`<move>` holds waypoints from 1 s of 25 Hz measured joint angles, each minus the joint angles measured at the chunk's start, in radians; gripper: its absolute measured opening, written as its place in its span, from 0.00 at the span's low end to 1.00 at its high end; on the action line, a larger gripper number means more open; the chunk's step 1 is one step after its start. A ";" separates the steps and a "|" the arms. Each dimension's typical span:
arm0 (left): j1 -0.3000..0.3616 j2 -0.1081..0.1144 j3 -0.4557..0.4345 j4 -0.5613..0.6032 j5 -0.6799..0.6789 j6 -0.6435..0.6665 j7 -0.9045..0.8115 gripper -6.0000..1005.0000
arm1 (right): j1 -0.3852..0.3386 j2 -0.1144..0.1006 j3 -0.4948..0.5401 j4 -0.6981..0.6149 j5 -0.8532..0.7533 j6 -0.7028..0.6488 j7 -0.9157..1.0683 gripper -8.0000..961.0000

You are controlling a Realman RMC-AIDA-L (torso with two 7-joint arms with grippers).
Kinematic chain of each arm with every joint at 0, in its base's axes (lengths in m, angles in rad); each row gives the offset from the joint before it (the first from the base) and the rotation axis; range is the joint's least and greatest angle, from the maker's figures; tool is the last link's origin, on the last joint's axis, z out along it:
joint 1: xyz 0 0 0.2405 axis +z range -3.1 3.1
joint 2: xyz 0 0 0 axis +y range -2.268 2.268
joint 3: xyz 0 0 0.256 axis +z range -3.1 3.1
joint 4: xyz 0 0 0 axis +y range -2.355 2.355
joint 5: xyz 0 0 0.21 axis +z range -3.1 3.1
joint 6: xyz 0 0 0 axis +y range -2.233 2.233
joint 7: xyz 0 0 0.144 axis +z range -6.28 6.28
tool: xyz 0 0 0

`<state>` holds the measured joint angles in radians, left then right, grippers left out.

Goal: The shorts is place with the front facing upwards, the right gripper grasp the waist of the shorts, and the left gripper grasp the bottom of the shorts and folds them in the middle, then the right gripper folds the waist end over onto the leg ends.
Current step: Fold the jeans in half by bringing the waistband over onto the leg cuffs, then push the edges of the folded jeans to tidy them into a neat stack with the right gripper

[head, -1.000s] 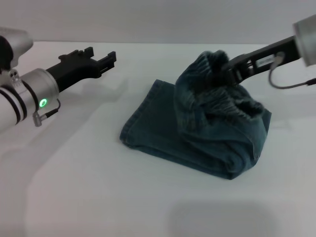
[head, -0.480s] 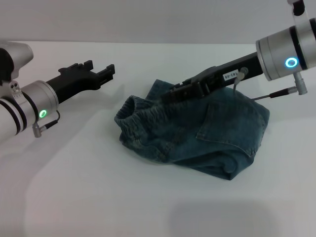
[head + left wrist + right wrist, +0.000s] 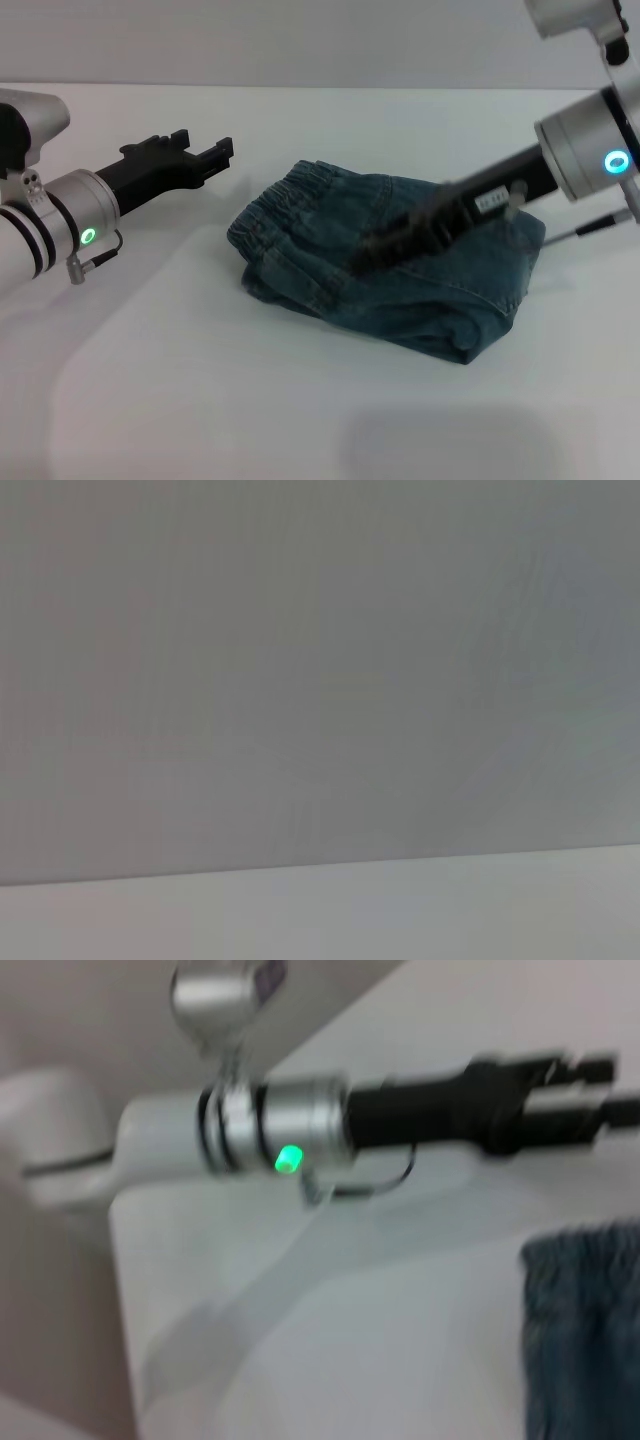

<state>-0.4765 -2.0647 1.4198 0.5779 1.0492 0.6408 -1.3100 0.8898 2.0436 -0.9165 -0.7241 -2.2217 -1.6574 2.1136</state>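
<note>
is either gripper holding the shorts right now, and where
Left gripper holds nothing, open and clear of the shorts. Right gripper is over them, part open and holding nothing.

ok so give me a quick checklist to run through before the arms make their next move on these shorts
1. Waist end folded over: ok. The elastic waistband lies on top of the shorts, toward the robot's left.
2. Leg ends lined up under the waistband: cannot tell, they are covered.
3. Bundle flat: ok, it rests on the table with nothing lifted.
4. Right hand released: ok. It is motion-blurred low over the middle of the shorts.
5. Left hand out of the way: ok. It hangs open over bare table to the left, apart from the cloth.
</note>
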 joint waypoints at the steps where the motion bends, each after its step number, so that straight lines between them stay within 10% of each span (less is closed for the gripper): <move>1: -0.001 0.000 0.000 -0.002 0.000 0.000 0.000 0.69 | -0.005 0.000 -0.014 0.000 -0.001 -0.018 -0.001 0.52; 9: -0.007 0.001 -0.002 -0.006 0.000 -0.003 0.000 0.69 | -0.056 0.003 -0.194 -0.028 -0.042 -0.168 0.000 0.52; 25: -0.032 -0.001 -0.012 -0.026 -0.002 -0.004 0.012 0.69 | -0.103 0.000 -0.167 -0.037 -0.207 -0.028 0.031 0.52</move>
<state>-0.5081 -2.0659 1.4075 0.5516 1.0475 0.6370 -1.2977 0.7867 2.0434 -1.0838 -0.7608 -2.4282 -1.6853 2.1442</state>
